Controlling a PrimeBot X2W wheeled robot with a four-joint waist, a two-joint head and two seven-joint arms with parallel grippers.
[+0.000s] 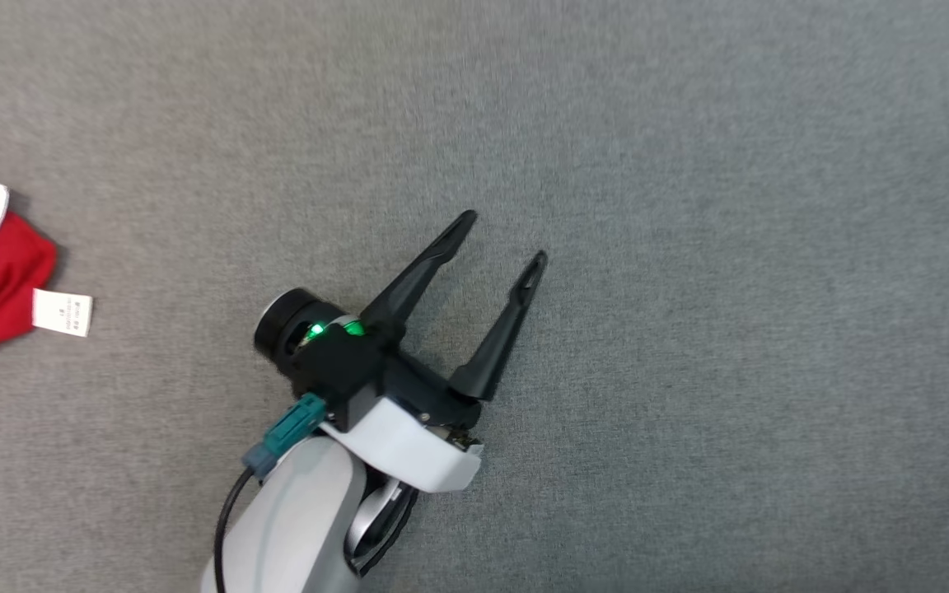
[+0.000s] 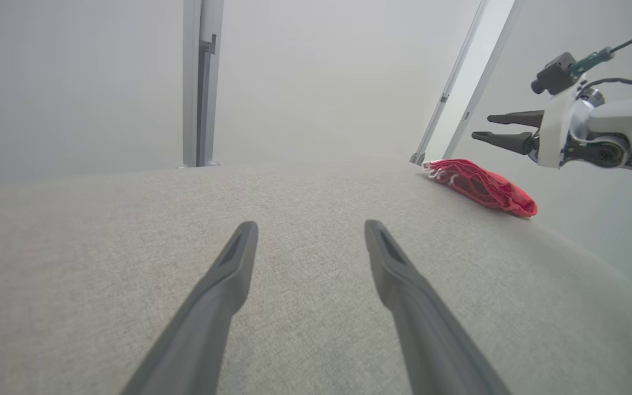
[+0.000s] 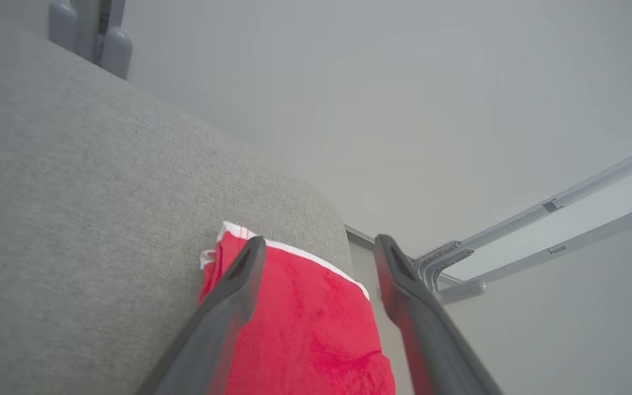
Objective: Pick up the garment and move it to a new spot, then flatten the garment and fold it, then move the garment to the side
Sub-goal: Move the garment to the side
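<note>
The garment (image 1: 9,280) is red with white trim and a white label, and it lies bunched at the far left of the head view. My left gripper (image 1: 503,236) is open over bare grey surface, well away from the garment, with nothing between its fingers. From the left wrist, the left gripper (image 2: 310,225) sits low over the surface and another red garment (image 2: 483,186) lies far off to the right. My right gripper (image 2: 480,127) hovers open near that other garment. In the right wrist view the right gripper (image 3: 319,241) is open near the other garment (image 3: 305,329), not touching it.
The grey fabric-covered surface (image 1: 689,247) stretches wide around the left gripper. The other garment lies close to the surface's rounded edge (image 3: 327,219). Pale metal posts (image 2: 201,82) and rails (image 3: 541,219) stand beyond that edge against a plain wall.
</note>
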